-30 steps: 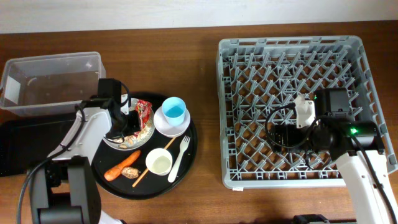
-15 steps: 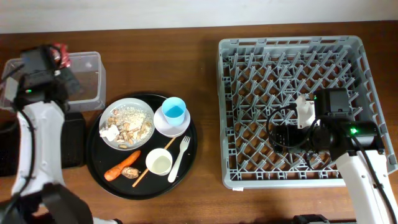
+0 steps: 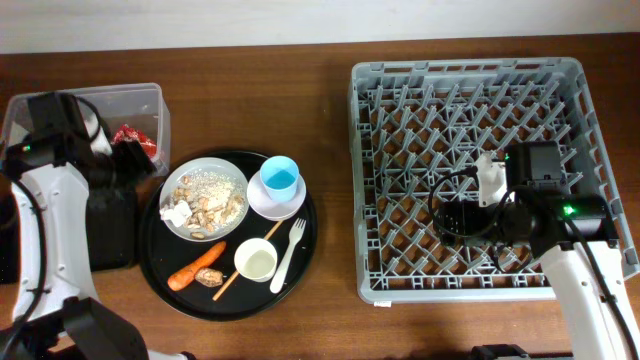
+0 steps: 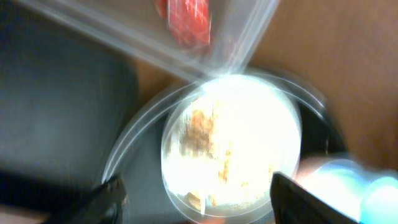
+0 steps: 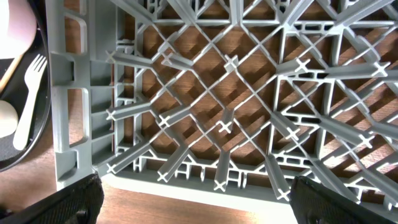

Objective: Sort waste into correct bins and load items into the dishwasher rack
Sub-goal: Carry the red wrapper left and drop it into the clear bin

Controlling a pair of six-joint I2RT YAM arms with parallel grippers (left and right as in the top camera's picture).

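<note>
- Now the small red wrapper lies inside the clear tub, at its right end. The blurred left wrist view shows it behind the tub's clear wall.
- The left fingers stand apart with nothing between them, hanging over the white plate just beside the tub's corner.
- That plate sits on the round black tray and carries the beige food scraps, with the white paper wad at its left edge.
- The carrot piece lies on the round tray on the robot's side of the plate, close to the wooden stick.
- The cream cup and the white fork are just to the right of the stick, and the light-blue cup stands in the small white bowl.
- The flat black tray rests on the counter beside the tub, partly hidden by the left arm.
- The right fingers are spread wide and empty above the grid floor of the grey rack.
</note>
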